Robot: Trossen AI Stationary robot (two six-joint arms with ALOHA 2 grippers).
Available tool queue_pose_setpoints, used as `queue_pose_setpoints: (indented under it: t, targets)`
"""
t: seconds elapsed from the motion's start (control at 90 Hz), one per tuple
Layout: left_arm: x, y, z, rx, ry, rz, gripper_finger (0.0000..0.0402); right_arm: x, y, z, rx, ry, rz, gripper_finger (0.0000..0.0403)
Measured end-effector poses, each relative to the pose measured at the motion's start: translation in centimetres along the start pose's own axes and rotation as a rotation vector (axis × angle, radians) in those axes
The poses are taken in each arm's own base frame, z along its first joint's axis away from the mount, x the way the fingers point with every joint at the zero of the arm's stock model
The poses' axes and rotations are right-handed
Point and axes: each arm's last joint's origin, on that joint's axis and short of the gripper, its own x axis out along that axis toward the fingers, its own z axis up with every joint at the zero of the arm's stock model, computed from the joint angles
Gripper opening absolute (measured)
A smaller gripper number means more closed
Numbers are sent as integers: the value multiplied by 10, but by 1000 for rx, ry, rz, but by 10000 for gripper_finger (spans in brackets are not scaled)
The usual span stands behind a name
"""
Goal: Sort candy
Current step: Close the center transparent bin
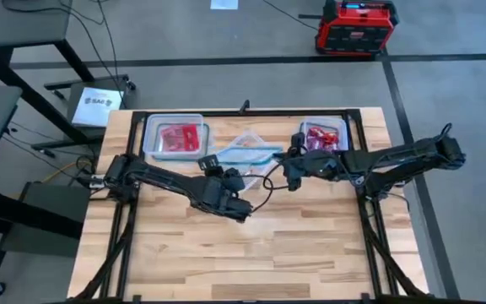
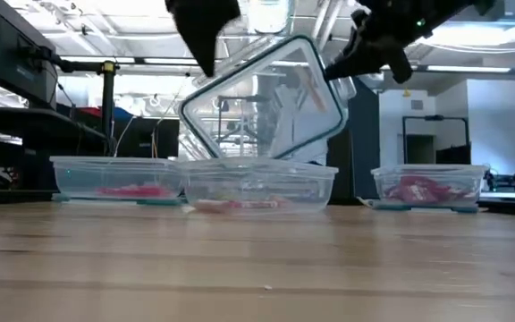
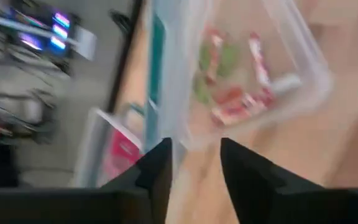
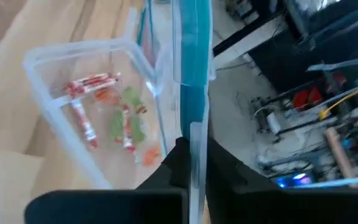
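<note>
Looking down from above, three clear tubs line the table's (image 1: 251, 253) far edge. The left tub (image 1: 175, 137) holds a flat layer of red candy (image 1: 180, 138), the right tub (image 1: 323, 137) a smaller red heap (image 1: 321, 138), and the middle tub (image 1: 245, 154) sits between the two arms. The left gripper (image 1: 236, 205) hangs just in front of that middle tub; the right gripper (image 1: 287, 162) reaches in at its right side.

Down at table height, a clear lid with a teal rim (image 2: 266, 98) is tilted up over the middle tub (image 2: 259, 188), with a few pinkish sweets (image 2: 235, 206) lying on its floor. Red shows in both outer tubs.

From the left wrist, the fingers (image 3: 157, 168) stand apart with nothing between them, pointed at a tub corner that holds red, green and orange sweets (image 3: 232, 102).

From the right wrist, the narrow claw (image 4: 191, 163) is pinched on the lid's teal edge (image 4: 191, 43), with mixed sweets (image 4: 114, 118) in the tub beyond.

My read: the reds look largely sorted into the outer tubs, but a mixed handful remains in the middle, so the job isn't finished.
</note>
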Motion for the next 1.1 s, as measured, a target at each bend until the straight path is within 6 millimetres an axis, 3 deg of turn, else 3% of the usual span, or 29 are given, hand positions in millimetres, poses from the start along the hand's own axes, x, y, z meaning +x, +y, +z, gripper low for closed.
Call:
queue_pose_setpoints:
  t: [0.244, 0.356, 0.467, 0.644, 0.789, 0.878, 1.1]
  targets:
    - [-56, 12, -28, -194, -173, -82, 143, -16, -28, 16, -88, -47, -113, 2]
    - [-58, 0, -40, -261, -252, -107, 143, -24, -44, 17, -90, -52, -169, 2]
    - [-34, -19, -41, -282, -286, -141, 143, -30, -60, 13, -57, -44, -224, 2]
    - [14, -41, -26, -340, -367, -333, 144, -38, -71, 5, -6, -19, -252, 2]
    - [34, -24, -10, -396, -473, -521, 144, -43, -71, 1, 11, -6, -227, 1]
    - [51, -10, -2, -419, -446, -586, 144, -45, -70, -1, 22, 6, -215, 0]
    - [97, -11, 7, -385, -343, -594, 144, -44, -70, -6, 30, 36, -204, 0]
